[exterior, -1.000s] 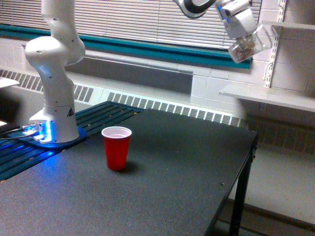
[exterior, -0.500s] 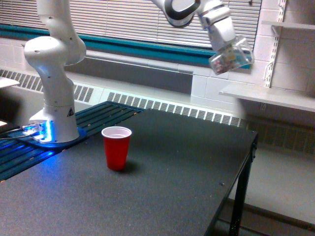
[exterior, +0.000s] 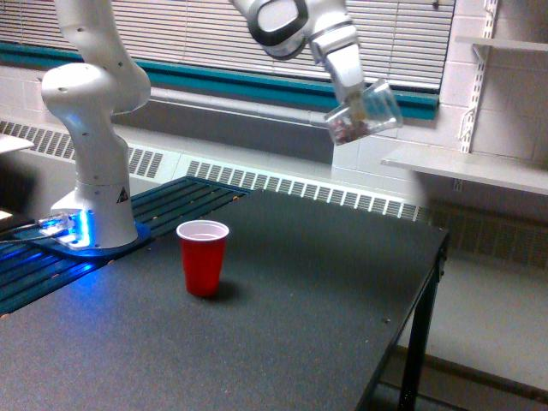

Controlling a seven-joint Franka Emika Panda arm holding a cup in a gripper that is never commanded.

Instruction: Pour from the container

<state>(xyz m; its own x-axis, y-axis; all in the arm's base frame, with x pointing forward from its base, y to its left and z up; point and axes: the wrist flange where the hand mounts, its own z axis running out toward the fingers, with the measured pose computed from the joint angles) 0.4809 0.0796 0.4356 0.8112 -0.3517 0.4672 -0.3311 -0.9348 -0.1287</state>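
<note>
The container (exterior: 366,112), a small clear plastic cup with pinkish-brown bits inside, hangs high above the table's far side, tilted with its mouth toward the exterior view's right. My gripper (exterior: 353,104) is shut on it, its white fingers clamped around the cup's wall. A red plastic cup (exterior: 203,257) with a white inside stands upright on the black table (exterior: 300,325), well below the container and toward the exterior view's left.
The arm's white base (exterior: 92,171) stands at the table's left rear with a blue light at its foot. The table's right edge (exterior: 432,282) drops off. A white shelf (exterior: 467,167) juts from the wall at right.
My gripper has carried the container leftward and downward, away from the shelf area and closer to the red cup. The red cup has stayed put.
</note>
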